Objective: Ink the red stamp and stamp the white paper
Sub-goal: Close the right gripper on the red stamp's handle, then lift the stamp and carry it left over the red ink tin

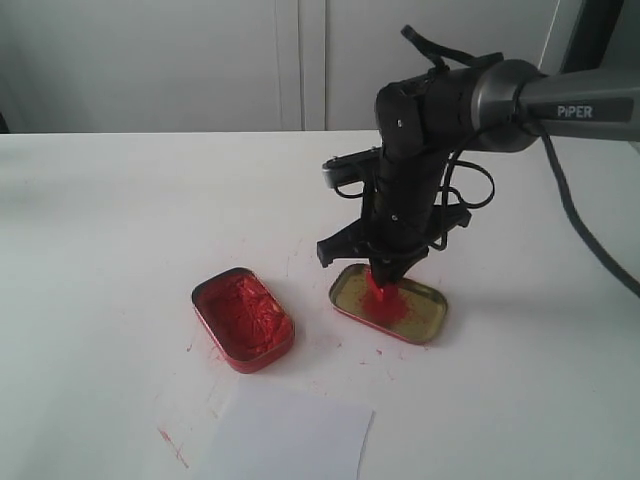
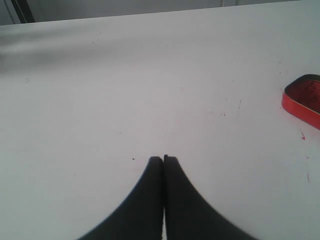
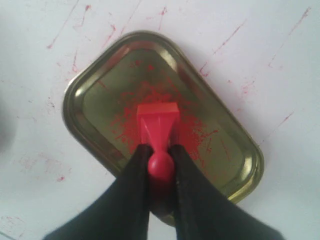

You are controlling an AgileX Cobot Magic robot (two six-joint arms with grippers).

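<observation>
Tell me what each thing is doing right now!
red stamp: gripped by its knob, held just over the gold lid.
right tool: shut on the red stamp.
left tool: shut, empty.
ink tin: open, red paste inside.
gold lid: upturned, smeared red.
white paper: flat, no mark showing.

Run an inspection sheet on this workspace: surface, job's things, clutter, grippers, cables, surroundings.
Surface: white table, red ink smears and streaks around the tins.
Job's things: red stamp held just over the gold lid; white paper flat at the near edge, visible part blank; ink tin open, left of the lid.
Clutter: nothing seen.
Grippers: right gripper shut on the red stamp's knob; left gripper shut, empty, over bare table.
Cables: black cable hangs off the right arm, clear of the tins.
Surroundings: pale cabinet doors behind the table.
</observation>
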